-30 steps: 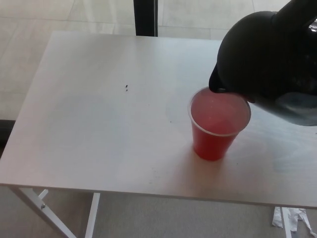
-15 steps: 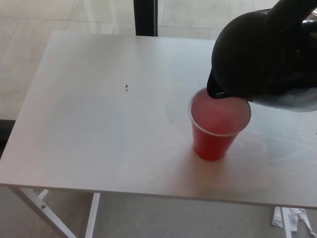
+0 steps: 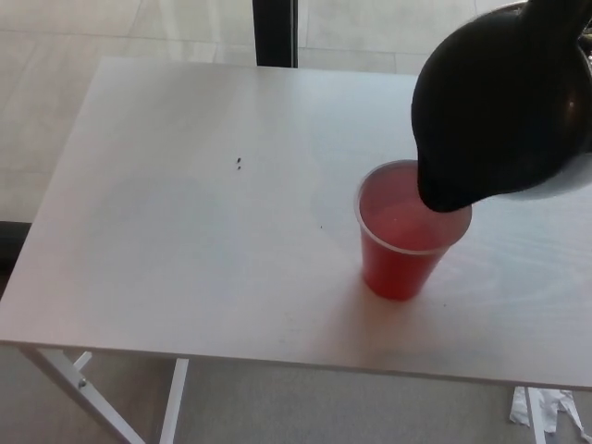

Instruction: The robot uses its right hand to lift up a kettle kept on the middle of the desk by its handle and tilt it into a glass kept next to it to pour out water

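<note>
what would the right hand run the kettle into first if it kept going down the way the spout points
The red cup: the kettle hangs spout-down over its rim, seemingly just above it, though depth is unclear. The right hand itself blends into the dark top of the kettle.

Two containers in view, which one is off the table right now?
The black kettle. It hangs tilted in the air at the right, its lower edge over the rim of the red cup, which stands upright on the white table.
</note>
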### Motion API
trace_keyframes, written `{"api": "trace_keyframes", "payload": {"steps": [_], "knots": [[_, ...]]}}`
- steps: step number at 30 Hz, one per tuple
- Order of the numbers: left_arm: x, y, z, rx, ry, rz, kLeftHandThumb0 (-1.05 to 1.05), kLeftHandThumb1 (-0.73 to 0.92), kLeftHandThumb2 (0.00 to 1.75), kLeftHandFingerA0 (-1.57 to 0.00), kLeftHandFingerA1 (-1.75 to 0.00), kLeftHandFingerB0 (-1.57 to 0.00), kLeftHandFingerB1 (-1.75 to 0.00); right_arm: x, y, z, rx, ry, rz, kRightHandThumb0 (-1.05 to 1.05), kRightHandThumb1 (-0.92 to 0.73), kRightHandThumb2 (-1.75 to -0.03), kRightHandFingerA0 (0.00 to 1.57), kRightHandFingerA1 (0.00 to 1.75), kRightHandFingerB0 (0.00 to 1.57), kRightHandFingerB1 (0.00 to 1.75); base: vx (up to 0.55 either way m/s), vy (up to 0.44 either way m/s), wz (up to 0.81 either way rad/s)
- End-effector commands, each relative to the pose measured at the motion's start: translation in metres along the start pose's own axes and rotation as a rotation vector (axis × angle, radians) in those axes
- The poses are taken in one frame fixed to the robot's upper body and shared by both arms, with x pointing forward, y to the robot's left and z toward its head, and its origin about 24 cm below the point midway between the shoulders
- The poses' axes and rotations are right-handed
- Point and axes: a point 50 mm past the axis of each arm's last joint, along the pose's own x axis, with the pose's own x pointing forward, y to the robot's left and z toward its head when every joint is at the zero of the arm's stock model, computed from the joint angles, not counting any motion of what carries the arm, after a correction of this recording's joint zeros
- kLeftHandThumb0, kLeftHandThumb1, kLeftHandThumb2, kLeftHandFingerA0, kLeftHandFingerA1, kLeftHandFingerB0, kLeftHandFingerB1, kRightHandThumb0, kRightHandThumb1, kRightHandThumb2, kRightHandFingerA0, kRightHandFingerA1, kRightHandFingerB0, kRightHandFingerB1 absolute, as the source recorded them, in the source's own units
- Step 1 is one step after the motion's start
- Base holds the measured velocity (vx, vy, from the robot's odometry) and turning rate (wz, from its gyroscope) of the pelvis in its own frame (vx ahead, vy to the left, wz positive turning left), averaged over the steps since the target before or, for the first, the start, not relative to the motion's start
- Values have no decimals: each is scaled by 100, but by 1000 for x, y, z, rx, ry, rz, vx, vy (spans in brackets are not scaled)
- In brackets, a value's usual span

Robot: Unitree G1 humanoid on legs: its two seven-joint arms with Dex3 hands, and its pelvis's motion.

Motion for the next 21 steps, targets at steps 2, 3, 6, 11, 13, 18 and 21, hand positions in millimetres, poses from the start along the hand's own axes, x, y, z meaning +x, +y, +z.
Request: {"api": "trace_keyframes", "payload": {"steps": [2,3,6,11,13,18,21], "knots": [[-2,8,5,-12,1,16,-105,76,84,-54,-77,-37,-125,11,-16,24,-28,-131,-82,-16,-56,-110,92,175,78,144,0,0,0],[-2,8,6,-12,2,17,-105,75,85,-56,-78,-37,-126,11,-15,24,-26,-129,-76,-22,-54,-114,120,140,92,121,0,0,0],[-1,8,8,6,-3,20,-105,77,85,-56,-79,-40,-124,9,-11,29,-18,-132,-52,-19,-51,-114,121,143,97,128,0,0,0],[-1,8,7,4,-2,11,-105,77,85,-54,-78,-37,-123,7,-7,31,-42,-124,-37,-13,-55,-110,90,175,79,151,0,0,0],[-1,7,7,2,-7,14,-105,77,85,-55,-77,-40,-124,6,-6,27,-49,-109,-30,-12,-55,-110,89,175,76,153,0,0,0],[-1,7,8,10,-8,13,-105,78,85,-54,-77,-37,-125,6,-9,21,-87,-69,-27,-9,-54,-108,89,175,81,130,0,0,0],[-2,8,8,11,-9,14,-105,78,85,-55,-77,-37,-124,6,-8,20,-93,-61,-24,-8,-53,-105,95,162,89,97,0,0,0]]}}
